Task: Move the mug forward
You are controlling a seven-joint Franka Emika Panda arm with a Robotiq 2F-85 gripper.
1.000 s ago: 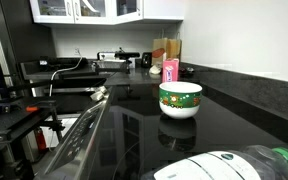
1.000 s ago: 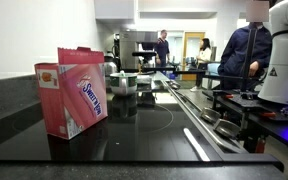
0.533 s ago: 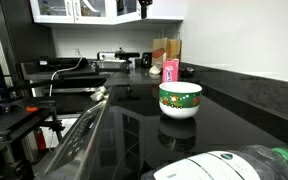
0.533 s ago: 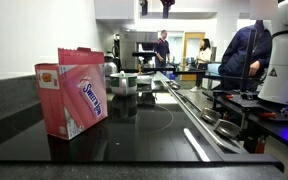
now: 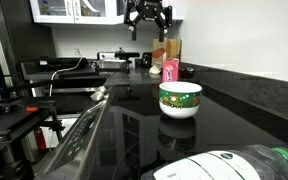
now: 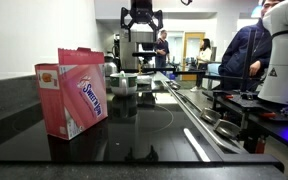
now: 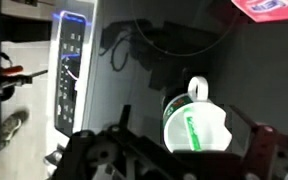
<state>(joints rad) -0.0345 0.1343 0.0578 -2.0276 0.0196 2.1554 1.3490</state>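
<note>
Mug (image 5: 180, 98) upright on ctr (image 5: 234, 120), pincer (image 5: 149, 28) spread abv.

You're in shared kitchen, likely office: glossy black countertop (image 5: 239, 105), glass cooktop (image 6: 149, 118) with lit control panel (image 7: 69, 70), white glass-front wall cabinets (image 5: 79, 9). Beyond counter, you see people (image 6: 161, 45) standing in open room.

Exterior views opposed along countertop (image 5: 134, 125), wrist overhead
</note>
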